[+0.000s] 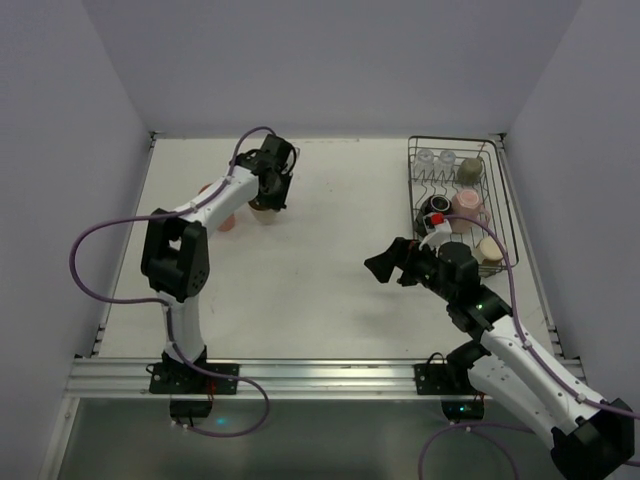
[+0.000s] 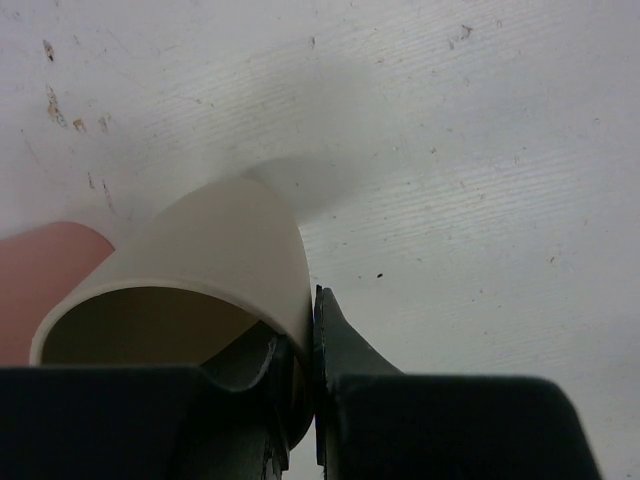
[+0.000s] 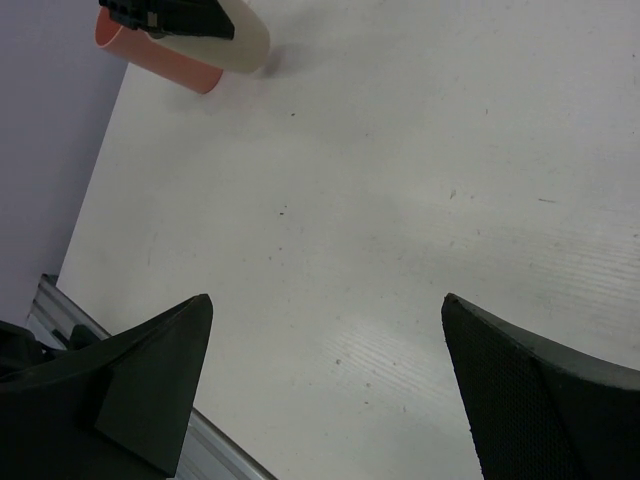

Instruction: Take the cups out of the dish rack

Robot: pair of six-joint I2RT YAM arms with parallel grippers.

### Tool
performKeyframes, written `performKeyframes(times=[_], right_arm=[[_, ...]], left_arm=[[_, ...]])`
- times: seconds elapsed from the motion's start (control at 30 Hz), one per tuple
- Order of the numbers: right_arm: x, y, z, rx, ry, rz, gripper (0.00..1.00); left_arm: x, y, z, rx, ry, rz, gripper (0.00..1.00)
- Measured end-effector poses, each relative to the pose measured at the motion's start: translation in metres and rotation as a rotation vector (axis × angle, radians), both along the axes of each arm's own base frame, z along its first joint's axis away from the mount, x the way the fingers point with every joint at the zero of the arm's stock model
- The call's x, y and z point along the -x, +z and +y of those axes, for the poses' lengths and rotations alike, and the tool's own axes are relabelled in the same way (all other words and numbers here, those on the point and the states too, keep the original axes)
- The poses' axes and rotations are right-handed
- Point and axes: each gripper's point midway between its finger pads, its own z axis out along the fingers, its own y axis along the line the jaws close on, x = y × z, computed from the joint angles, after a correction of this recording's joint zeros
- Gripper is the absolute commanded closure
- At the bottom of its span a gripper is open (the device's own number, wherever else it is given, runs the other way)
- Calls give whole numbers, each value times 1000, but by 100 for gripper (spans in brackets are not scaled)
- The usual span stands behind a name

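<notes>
My left gripper (image 1: 270,188) is shut on the wall of a tan cup (image 1: 265,210), which rests on the table at the far left. In the left wrist view the fingers (image 2: 340,335) pinch the tan cup's rim (image 2: 200,260), one inside and one outside. A salmon-pink tumbler (image 1: 226,221) stands beside it and also shows in the left wrist view (image 2: 40,280). The black wire dish rack (image 1: 497,195) at the far right holds two clear glasses (image 1: 436,157), a grey-olive cup (image 1: 470,170), a dark mug (image 1: 435,207), a pink cup (image 1: 467,206) and a cream cup (image 1: 489,249). My right gripper (image 1: 385,266) is open and empty left of the rack.
In the right wrist view the open gripper (image 3: 325,305) hovers over bare white table, with the tan cup (image 3: 247,42) and pink tumbler (image 3: 160,55) far off. Grey walls close in the table's left, back and right. A metal rail (image 1: 300,375) runs along the near edge.
</notes>
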Motion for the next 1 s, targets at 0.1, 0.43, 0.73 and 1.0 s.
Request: performKeyframes(times=[0.1, 0.43, 0.73, 1.0], right_arm=[[0, -3, 0, 6, 2, 2, 1], [0, -3, -1, 13, 5, -5, 1], [-4, -8, -5, 36, -24, 6, 1], [-15, -1, -23, 102, -130, 13, 20]], left_arm=[[-4, -1, 4, 2, 9, 0, 98], [-6, -30, 20, -40, 30, 67, 61], [-10, -21, 19, -33, 36, 44, 17], [-11, 80, 10, 96, 28, -179, 0]])
